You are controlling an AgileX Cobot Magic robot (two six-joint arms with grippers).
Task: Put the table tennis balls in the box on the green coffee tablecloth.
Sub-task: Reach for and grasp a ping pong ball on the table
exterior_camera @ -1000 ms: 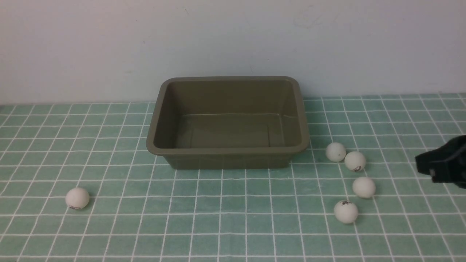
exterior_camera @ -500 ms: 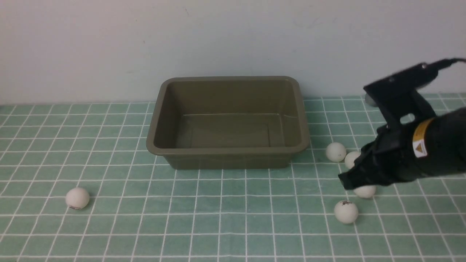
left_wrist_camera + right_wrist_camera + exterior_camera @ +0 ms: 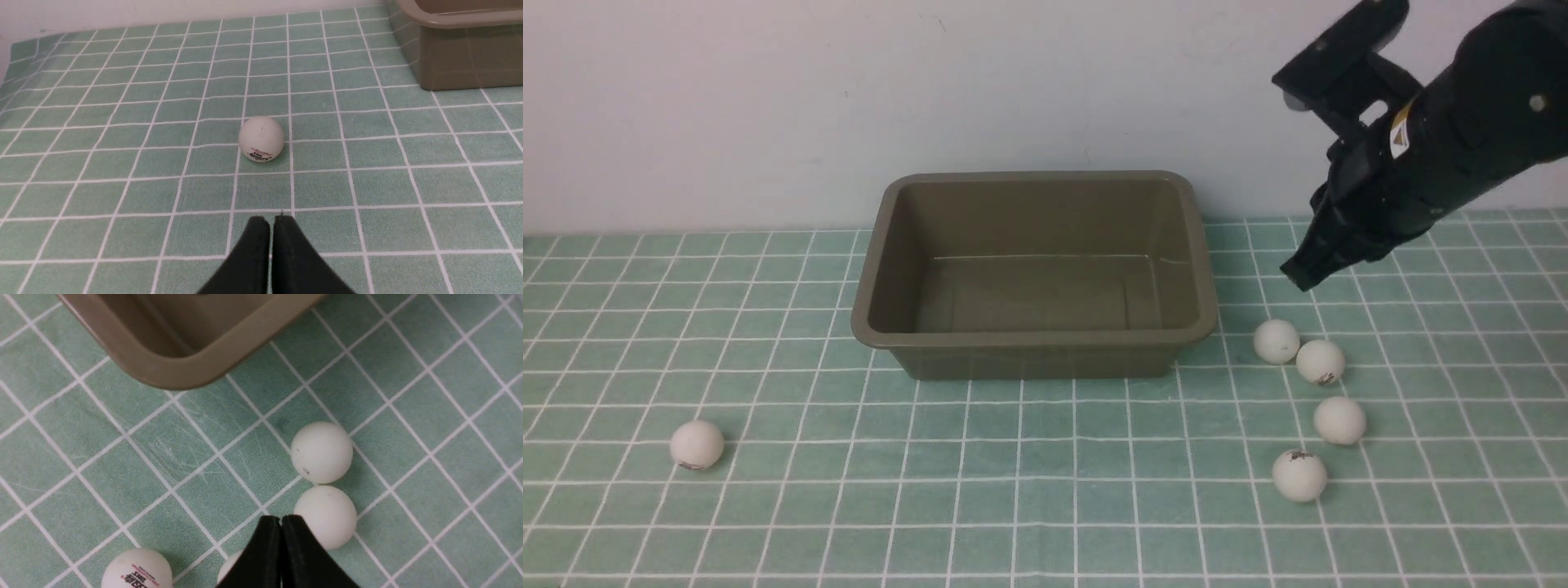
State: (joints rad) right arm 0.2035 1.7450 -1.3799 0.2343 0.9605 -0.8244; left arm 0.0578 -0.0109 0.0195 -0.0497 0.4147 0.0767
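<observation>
The olive-brown box (image 3: 1029, 359) stands empty on the green coffee tablecloth (image 3: 1045, 498). One table tennis ball (image 3: 697, 444) lies alone at the front left. Several more lie to the right of the box, the nearest to it (image 3: 1276, 340) touching another ball (image 3: 1320, 361). My right gripper (image 3: 1298, 276) hangs shut and empty in the air above and behind this cluster. In the right wrist view its tips (image 3: 280, 519) point down beside two balls (image 3: 322, 452) (image 3: 325, 516). My left gripper (image 3: 271, 220) is shut and empty, low over the cloth, short of the lone ball (image 3: 261, 139).
A pale wall rises right behind the box. The box's corner (image 3: 196, 375) shows near the right-hand balls, and its side wall (image 3: 461, 61) lies beyond the lone ball. The cloth reaches the front and both sides.
My right arm came in from the right edge low over the balls, then rose up and back to hang above them. No ball has moved.
</observation>
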